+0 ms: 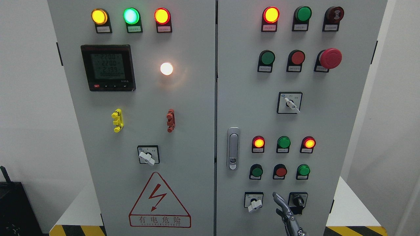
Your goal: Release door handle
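Right hand (284, 209) empty, below door handle (233, 148)

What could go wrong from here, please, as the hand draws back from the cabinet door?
1. The right hand shows only raised fingers low on the right door, close beside the black selector switch; pulling away carelessly might nudge it.
2. The white-handled selector switch sits just to its left, so a sideways sweep could turn that instead.
The door handle itself lies flush, untouched.

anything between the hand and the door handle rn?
Nothing visible. The hand shows at the bottom of the right door, below and right of the door handle, apart from it. Only flat panel face with buttons and a selector switch lies between.
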`<state>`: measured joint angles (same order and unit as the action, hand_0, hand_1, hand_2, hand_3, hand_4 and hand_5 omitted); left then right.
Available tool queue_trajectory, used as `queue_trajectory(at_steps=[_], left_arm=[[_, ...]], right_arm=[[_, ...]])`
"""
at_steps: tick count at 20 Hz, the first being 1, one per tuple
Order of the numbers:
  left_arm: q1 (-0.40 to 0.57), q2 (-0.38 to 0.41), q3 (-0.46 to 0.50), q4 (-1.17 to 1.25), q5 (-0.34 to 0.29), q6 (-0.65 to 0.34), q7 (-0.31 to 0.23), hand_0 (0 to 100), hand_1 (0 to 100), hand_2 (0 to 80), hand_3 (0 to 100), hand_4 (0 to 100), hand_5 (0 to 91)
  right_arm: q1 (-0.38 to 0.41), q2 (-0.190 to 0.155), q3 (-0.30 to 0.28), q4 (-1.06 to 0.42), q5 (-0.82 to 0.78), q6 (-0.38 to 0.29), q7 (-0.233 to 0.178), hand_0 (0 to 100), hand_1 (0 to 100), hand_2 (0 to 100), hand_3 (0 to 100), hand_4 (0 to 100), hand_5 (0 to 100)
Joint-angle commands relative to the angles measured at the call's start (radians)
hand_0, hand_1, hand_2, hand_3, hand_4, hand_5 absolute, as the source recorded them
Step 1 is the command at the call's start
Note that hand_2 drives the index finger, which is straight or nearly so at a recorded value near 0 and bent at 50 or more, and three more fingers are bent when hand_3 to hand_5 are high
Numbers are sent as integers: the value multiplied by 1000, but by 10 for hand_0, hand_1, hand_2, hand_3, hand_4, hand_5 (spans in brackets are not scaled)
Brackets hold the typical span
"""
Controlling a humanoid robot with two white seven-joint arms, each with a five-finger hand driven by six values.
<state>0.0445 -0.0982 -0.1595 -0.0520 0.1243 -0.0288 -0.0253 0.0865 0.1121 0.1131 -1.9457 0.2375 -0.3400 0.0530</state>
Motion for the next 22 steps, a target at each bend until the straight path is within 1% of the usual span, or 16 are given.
queue_trajectory(at_steps=[1, 2, 3, 4, 5, 6, 7, 8, 9, 10, 12, 13, 14, 17, 21, 22], left_arm=[[0, 0, 0, 0, 0, 0, -1, 0, 0, 32, 176, 127, 0], [0, 0, 0, 0, 0, 1, -1, 0, 0, 32, 175, 127, 0], [0, 0, 0, 0, 0, 1, -1, 0, 0, 32, 174, 127, 0], [0, 0, 0, 0, 0, 1, -1, 0, 0, 32, 174, 127, 0], [0, 0, 0, 0, 0, 1, -1, 0, 0, 32, 174, 127, 0], [0, 0, 0, 0, 0, 1, -1, 0, 0, 32, 173, 127, 0], [0, 0, 0, 0, 0, 1, -1, 0, 0, 32, 173, 127, 0], [0, 0, 0, 0, 0, 1, -1, 0, 0, 32, 173, 127, 0], [0, 0, 0, 0, 0, 0, -1, 0, 0, 32, 173, 127, 0], [0, 0, 0, 0, 0, 1, -1, 0, 0, 32, 173, 127, 0], [0, 0, 0, 0, 0, 1, -1, 0, 0, 32, 174, 127, 0], [0, 0, 0, 0, 0, 1, -1, 0, 0, 32, 173, 127, 0], [0, 0, 0, 0, 0, 1, -1, 0, 0, 32, 173, 127, 0], [0, 0, 0, 0, 0, 0, -1, 0, 0, 32, 172, 127, 0], [0, 0, 0, 0, 0, 0, -1, 0, 0, 32, 172, 127, 0], [0, 0, 0, 0, 0, 1, -1, 0, 0, 32, 172, 127, 0]], right_arm=[[-22, 1, -7, -19, 133, 6, -77, 335, 163, 0, 132, 245, 29], [-28, 1, -7, -22, 184, 12, -103, 338, 180, 0, 199, 281, 81], [-33, 1, -6, -33, 236, 30, -131, 339, 202, 0, 288, 351, 176], [-36, 1, -4, -47, 287, 60, -162, 339, 211, 0, 317, 383, 234], [-39, 0, 2, -58, 336, 91, -189, 335, 224, 0, 379, 448, 316], [-40, 0, 5, -68, 383, 117, -206, 329, 246, 0, 450, 489, 372], [-48, 1, 10, -74, 440, 136, -214, 328, 253, 0, 493, 525, 410], [-50, 1, 11, -76, 475, 140, -214, 323, 281, 0, 553, 573, 465], [-50, 6, 14, -78, 518, 145, -216, 315, 300, 0, 583, 612, 513], [-51, 15, 28, -85, 558, 145, -228, 307, 311, 0, 614, 647, 541], [-51, 17, 60, -98, 618, 145, -260, 290, 326, 0, 689, 723, 630], [-51, 17, 72, -107, 656, 145, -265, 287, 327, 0, 702, 736, 644], [-51, 17, 82, -113, 698, 147, -265, 279, 329, 0, 749, 762, 680], [-53, 17, 105, -113, 813, 151, -265, 257, 335, 0, 790, 798, 724], [-53, 17, 169, -111, 946, 229, -260, 245, 341, 0, 817, 808, 740], [-54, 17, 178, -110, 980, 240, -257, 244, 341, 0, 818, 809, 740]])
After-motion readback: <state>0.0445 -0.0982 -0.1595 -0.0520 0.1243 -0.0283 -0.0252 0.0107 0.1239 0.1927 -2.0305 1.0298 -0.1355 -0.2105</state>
